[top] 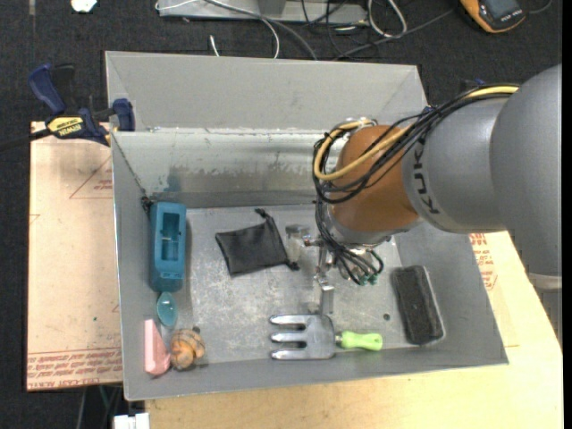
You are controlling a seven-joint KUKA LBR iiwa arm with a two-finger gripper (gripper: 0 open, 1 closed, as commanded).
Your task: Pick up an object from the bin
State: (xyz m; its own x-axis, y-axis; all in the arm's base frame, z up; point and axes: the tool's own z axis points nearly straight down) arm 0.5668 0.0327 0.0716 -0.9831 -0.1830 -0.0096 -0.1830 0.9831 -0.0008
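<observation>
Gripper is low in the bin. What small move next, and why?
Probably ease straight down a little: the gripper is over the neck of the green-handled metal fork at the front of the bin, and contact is not visible yet.

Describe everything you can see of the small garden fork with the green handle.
The garden fork lies flat on the bin floor, near the front wall. Its head looks like bare shiny metal, with three blunt tines pointing to the view's left. A short bright green handle, plastic by its look, points right. It lies apart from the other things. The hand hangs just behind its neck; whether they touch cannot be told.
</observation>
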